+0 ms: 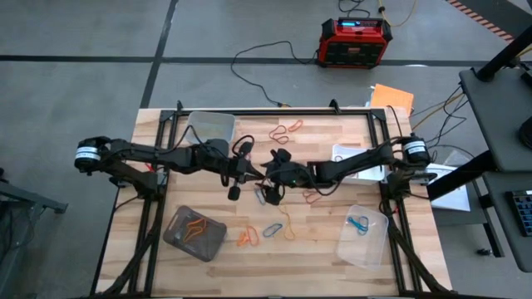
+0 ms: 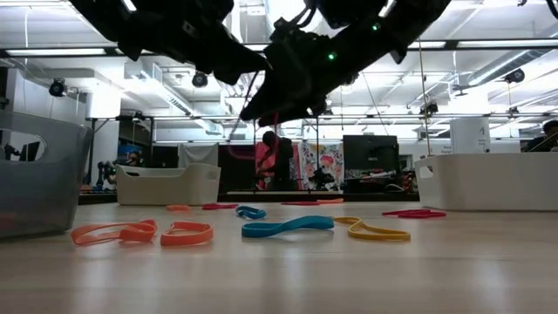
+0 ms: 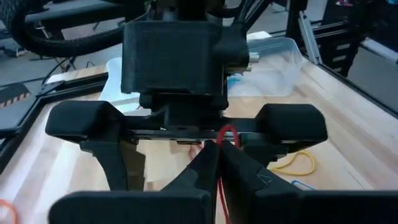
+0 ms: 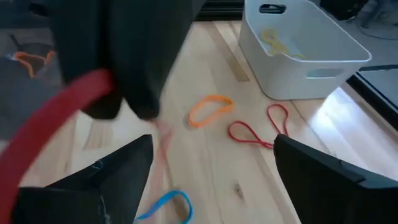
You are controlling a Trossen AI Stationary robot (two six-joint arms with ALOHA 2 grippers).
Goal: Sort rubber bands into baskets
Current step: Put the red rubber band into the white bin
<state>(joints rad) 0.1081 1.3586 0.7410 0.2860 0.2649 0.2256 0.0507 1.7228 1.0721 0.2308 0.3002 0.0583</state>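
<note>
My left gripper (image 3: pixel 217 150) is shut on a red rubber band (image 3: pixel 227 132) above the middle of the table (image 1: pixel 249 173). My right gripper (image 4: pixel 212 143) faces it, open, its fingers (image 3: pixel 87 119) standing on either side of my left fingertips; whether it touches the band I cannot tell. The band also shows in the right wrist view (image 4: pixel 53 118). Loose bands lie flat on the table: orange (image 2: pixel 113 232), blue (image 2: pixel 288 227), yellow (image 2: pixel 370 229) and red (image 2: pixel 414 213). The smoky tub (image 1: pixel 194 234) holds orange bands, a clear tub (image 1: pixel 363 237) a blue one, and the far left tub (image 4: pixel 298 53) yellow ones. My left gripper pinches the red band between its two fingers. A small loop (image 3: pixel 229 130) stands out past the fingertips, and a strand (image 3: pixel 221 190) runs back between the fingers. The band is lifted clear of the table.
A second clear tub (image 1: pixel 212 124) stands at the far left. Red and orange bands (image 1: pixel 287 130) lie near the far edge, more red ones (image 1: pixel 312 197) under the right arm. A red-and-black box (image 1: pixel 353 41) sits on the floor beyond the table.
</note>
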